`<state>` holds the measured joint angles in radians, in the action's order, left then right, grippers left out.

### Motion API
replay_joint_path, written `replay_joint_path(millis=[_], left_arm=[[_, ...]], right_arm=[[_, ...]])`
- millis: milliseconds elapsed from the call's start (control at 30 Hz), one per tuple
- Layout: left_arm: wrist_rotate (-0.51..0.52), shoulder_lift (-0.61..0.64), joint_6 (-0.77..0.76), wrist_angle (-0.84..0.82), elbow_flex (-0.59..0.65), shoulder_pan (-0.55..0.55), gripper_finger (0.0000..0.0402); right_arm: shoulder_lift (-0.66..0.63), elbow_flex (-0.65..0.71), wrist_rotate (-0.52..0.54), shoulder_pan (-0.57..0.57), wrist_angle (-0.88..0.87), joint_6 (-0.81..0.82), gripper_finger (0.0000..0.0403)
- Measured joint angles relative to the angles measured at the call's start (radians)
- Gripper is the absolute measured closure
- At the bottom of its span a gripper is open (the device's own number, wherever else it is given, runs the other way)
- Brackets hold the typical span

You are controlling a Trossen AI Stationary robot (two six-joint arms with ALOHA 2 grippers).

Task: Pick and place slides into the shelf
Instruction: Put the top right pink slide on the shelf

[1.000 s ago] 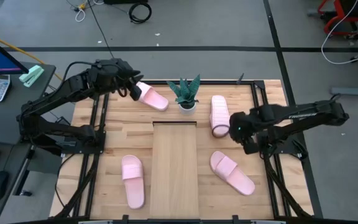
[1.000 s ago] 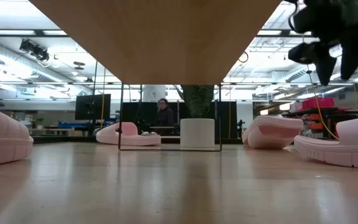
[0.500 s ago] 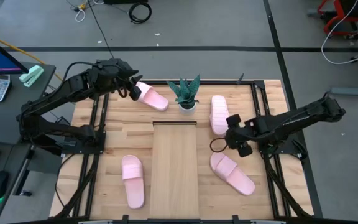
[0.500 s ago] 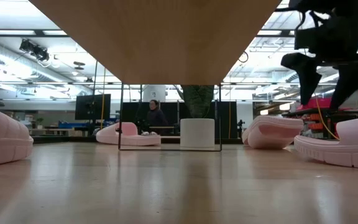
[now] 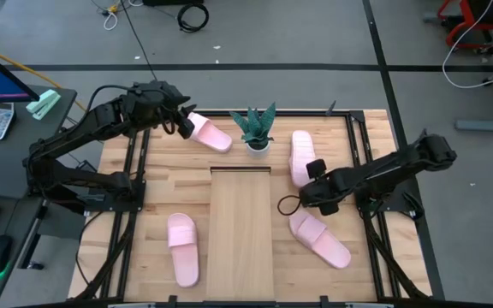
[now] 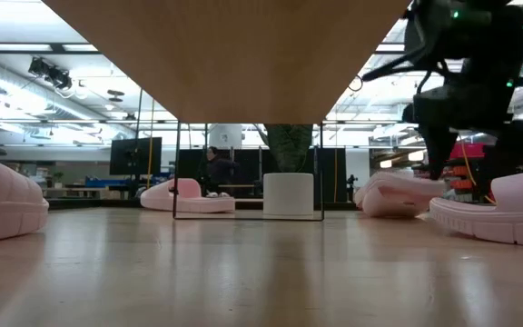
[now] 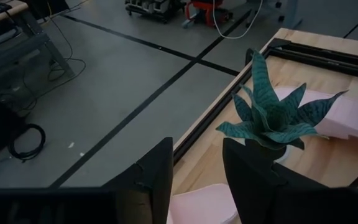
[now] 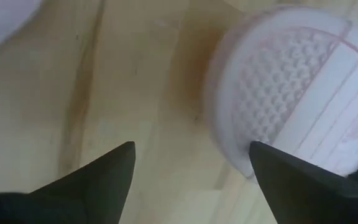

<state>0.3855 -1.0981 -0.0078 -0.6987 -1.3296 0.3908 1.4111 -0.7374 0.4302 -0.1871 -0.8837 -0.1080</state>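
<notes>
Nearest the table's front edge lie two slides (image 5: 183, 248) (image 5: 319, 237) flanking the shelf (image 5: 240, 231). The right gripper (image 5: 316, 184), fingers spread and empty, hangs near the right one's toe; foam looks light, springy, best pinched across the strap. The left gripper (image 5: 185, 125) waits by the far-left slide (image 5: 208, 133).

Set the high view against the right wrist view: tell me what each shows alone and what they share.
Only the high view shows all four slides, the shelf, the plant and the left gripper at the far-left slide.

Only the right wrist view shows the dimpled sole of one slide close up, with the open jaws spread wide over the bare tabletop.

Both show the right gripper low over the table beside a slide.
</notes>
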Motion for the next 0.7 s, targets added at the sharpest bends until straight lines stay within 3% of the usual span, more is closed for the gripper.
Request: replay_joint_path(millis=[100, 300, 700], left_arm=[[0.0, 0.0, 0.0, -0.013, 0.0, 0.0, 0.0259], [0.0, 0.0, -0.007, -0.042, 0.0, -0.001, 0.0263], [0.0, 0.0, -0.006, -0.042, 0.0, -0.001, 0.0261]], right_arm=[[0.033, -0.008, 0.032, 0.001, 0.027, 0.004, 0.0083], [0.052, -0.017, 0.112, 0.006, 0.247, 0.006, 0.0088], [0.11, -0.017, 0.2, 0.123, 0.272, 0.046, 0.0088]])
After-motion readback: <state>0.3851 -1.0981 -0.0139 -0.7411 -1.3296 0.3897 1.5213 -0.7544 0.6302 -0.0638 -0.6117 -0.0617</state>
